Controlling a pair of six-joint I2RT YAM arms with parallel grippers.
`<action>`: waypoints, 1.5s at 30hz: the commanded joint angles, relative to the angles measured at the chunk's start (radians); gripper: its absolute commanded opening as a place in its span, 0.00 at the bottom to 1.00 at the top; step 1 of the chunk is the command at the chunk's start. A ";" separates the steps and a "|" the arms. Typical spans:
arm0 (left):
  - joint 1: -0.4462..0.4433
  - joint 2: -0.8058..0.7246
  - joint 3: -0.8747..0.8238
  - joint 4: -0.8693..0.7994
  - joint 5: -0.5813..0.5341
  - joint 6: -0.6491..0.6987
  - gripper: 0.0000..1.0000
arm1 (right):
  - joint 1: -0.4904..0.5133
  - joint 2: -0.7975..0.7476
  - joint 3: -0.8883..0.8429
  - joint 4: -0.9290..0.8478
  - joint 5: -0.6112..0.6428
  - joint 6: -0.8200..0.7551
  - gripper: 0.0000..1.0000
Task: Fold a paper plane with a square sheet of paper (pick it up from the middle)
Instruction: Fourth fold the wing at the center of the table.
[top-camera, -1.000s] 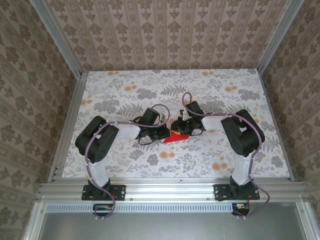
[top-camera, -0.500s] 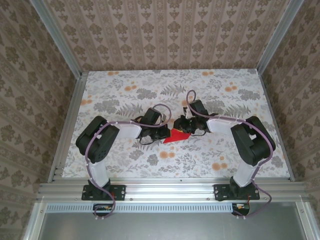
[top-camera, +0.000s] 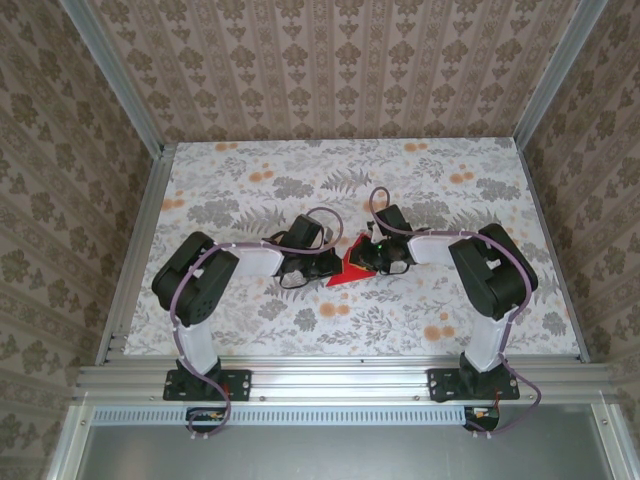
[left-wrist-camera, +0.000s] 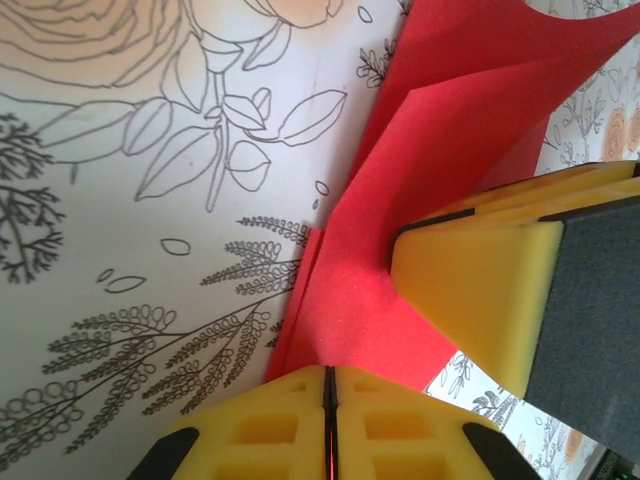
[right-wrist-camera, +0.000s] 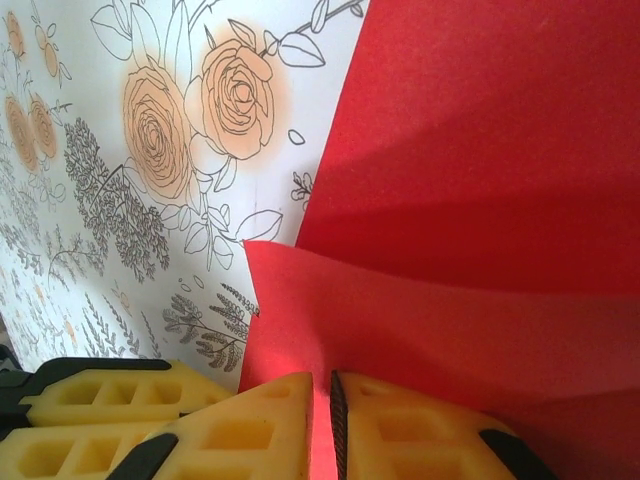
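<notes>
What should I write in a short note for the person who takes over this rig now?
Left gripper: shut on the red sheet at its edge.
Right gripper: slightly open at the same sheet, close beside the left.
Sheet: middle of the table, folded into layers, partly raised.
Done: first folds made.
Left: no pointed plane yet; finish folding.

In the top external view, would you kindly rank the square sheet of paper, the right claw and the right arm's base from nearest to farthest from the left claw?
From the left claw:
1. square sheet of paper, pinched in it.
2. right claw, just across the paper.
3. right arm's base, at the near right.
</notes>
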 joint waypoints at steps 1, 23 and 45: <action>-0.007 -0.028 0.019 0.056 0.087 -0.005 0.12 | 0.001 0.038 -0.004 -0.030 0.031 0.000 0.16; -0.006 0.042 -0.012 -0.092 -0.016 0.037 0.05 | -0.005 0.035 0.007 -0.041 0.025 0.006 0.14; 0.038 0.062 -0.112 0.007 0.065 -0.023 0.00 | -0.030 0.068 0.049 -0.067 -0.011 -0.048 0.10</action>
